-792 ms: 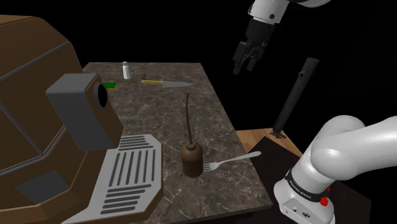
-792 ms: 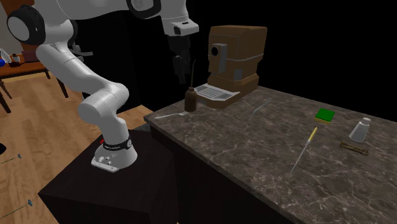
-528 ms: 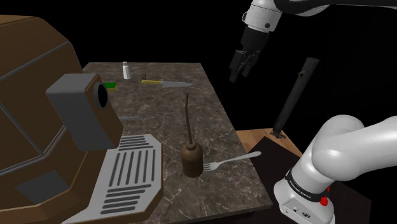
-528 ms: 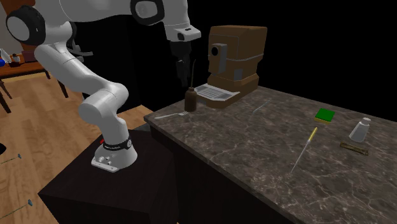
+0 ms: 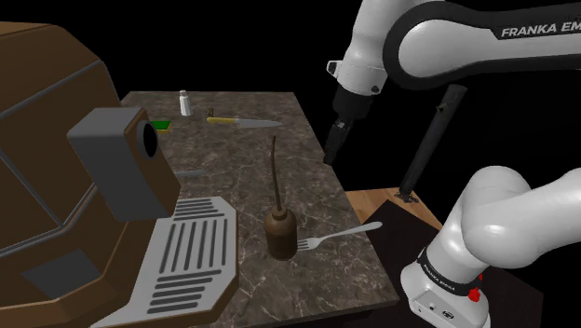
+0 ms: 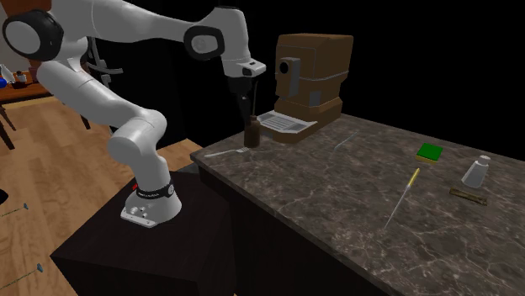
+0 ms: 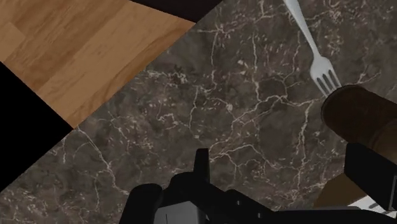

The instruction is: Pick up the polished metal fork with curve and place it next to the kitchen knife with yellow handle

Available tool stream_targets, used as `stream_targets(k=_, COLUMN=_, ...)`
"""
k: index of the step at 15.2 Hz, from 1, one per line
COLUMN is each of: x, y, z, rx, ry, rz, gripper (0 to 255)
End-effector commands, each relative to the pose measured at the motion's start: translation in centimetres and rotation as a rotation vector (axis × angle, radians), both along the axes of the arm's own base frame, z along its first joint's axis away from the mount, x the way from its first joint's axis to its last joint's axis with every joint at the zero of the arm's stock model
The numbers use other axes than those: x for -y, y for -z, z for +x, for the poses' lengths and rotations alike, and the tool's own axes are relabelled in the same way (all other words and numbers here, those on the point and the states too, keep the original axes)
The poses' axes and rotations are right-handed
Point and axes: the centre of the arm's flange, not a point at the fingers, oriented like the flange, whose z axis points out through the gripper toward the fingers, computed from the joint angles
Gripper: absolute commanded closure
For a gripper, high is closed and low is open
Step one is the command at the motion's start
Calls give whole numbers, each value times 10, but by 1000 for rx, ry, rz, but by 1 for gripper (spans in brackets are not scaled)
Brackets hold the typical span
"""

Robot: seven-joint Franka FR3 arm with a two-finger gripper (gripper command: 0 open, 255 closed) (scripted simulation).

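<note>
Opposing exterior views over counter [image 5: 242, 158]; wrist downward.

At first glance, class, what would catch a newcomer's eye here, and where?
The big white arm arches in from the shoulder view's right, its black pincer hanging over the edge of the veined counter. A bulky brown coffee machine looms at that view's left; a pale fork lies beside a brown oil can.

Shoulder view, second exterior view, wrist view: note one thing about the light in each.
Shoulder view: dim, the fork bright on the dark counter, black area beyond. Second exterior view: floor lit warm, black area behind the coffee machine. Wrist view: even light on the counter, no glare.
</note>
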Motion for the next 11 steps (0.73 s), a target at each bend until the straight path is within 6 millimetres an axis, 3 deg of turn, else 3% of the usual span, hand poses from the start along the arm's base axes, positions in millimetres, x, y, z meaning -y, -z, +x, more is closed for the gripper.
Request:
stream_targets(k=1, x=-16, y=20, z=-4, rx=5, ry=-75, rz=-10, gripper=0)
stream_targets(k=11, x=-87, y=120, z=-55, rx=24, ry=-439, rz=-62, gripper=0)
